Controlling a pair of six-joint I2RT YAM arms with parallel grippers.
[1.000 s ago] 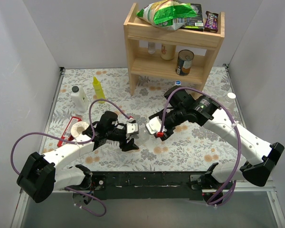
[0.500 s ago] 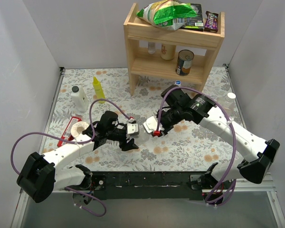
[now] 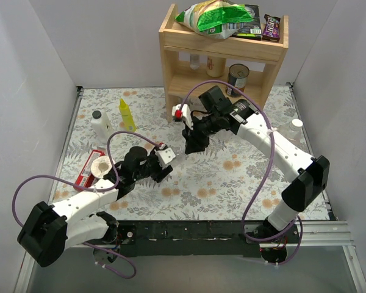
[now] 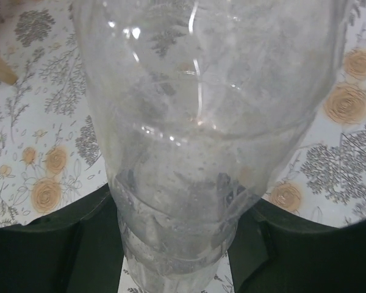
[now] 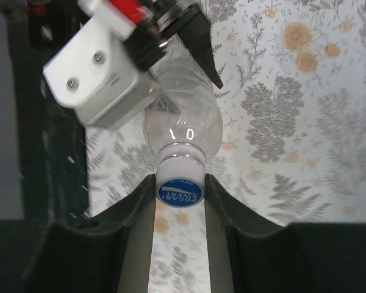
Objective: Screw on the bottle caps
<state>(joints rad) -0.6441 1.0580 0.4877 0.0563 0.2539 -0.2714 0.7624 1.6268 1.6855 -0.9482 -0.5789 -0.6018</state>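
The left jaws are closed around the body of a clear plastic bottle (image 4: 195, 122). The right jaws are closed on the white cap (image 5: 180, 191) that sits on the bottle's neck. The bottle is held over the middle of the table (image 3: 250, 183), with its neck toward the right arm.

It looks empty, so it is probably very light. Its thin walls would likely dent under a hard squeeze, and its smooth skin may turn inside the grip, so a firm hold on the wide body seems safest. The cap is small and stiff, and is best taken on its rim.

The table is open at the near side. The wooden shelf (image 3: 222, 61) stands close behind the right arm, and the yellow squeeze bottle (image 3: 127, 115) is off to the left.
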